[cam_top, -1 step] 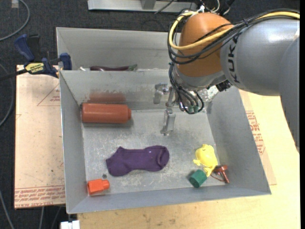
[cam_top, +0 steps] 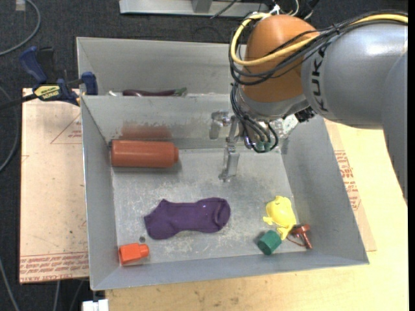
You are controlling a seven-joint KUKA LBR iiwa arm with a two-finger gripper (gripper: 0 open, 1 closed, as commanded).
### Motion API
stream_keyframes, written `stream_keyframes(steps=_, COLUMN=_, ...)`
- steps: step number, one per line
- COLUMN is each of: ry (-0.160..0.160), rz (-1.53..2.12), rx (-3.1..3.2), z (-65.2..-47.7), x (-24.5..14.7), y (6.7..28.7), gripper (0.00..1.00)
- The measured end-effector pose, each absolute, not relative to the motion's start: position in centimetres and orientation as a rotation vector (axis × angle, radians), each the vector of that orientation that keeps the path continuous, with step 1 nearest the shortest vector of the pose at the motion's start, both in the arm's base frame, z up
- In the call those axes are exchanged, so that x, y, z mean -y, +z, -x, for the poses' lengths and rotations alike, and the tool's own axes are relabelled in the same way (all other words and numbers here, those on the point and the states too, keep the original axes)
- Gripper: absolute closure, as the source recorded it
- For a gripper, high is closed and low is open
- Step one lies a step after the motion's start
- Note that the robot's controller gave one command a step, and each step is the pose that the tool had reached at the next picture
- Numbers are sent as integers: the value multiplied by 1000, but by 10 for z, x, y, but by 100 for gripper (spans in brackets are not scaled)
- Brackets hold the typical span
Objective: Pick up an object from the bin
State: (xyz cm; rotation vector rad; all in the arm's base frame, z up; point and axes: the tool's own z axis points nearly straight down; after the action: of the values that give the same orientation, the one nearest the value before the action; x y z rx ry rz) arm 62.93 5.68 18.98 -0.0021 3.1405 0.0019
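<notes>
**Colleague:** Read the bin (cam_top: 100, 199) across for me, left to right.

**Operator:** Take its floor as a clock face. At ten o'clock a red cylinder (cam_top: 143, 154) lies on its side along the back wall. I judge it rolled there and the wall stopped it. At seven o'clock, in the near left corner, sits a small orange block (cam_top: 133, 253). Close to the middle, toward six, a purple sock (cam_top: 188, 217) lies flat and limp.

**Colleague:** And your tool?

**Operator:** My tool (cam_top: 227, 172) hangs straight down just off the middle, toward one o'clock, above bare floor. The arm (cam_top: 363, 63) reaches in from three o'clock. I cannot tell how far open the tool is, and I see nothing held in it.

**Colleague:** Anything further right?

**Operator:** At four o'clock three small things huddle where the floor meets the sloping wall: a yellow toy (cam_top: 280, 212), a green block (cam_top: 268, 241) just below it, and a brown piece (cam_top: 301, 235) beside them. The slope probably gathered them there.

**Colleague:** So which one do you pick?

**Operator:** The task names none. The sock lies nearest, toward seven o'clock from the tool, and it is apart from everything else.
</notes>
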Motion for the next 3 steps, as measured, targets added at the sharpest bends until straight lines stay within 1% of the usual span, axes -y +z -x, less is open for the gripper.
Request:
stream_keyframes(steps=1, ry=2, rz=49, rx=-3134, z=-621, x=-55, y=183, gripper=0)
stream_keyframes(steps=2, ry=3, rz=154, rx=-3131, z=-569, x=-29, y=127, gripper=0)
stream_keyframes(steps=3, ry=-2, rz=194, rx=-3134, z=-553, x=-45, y=85, gripper=0)
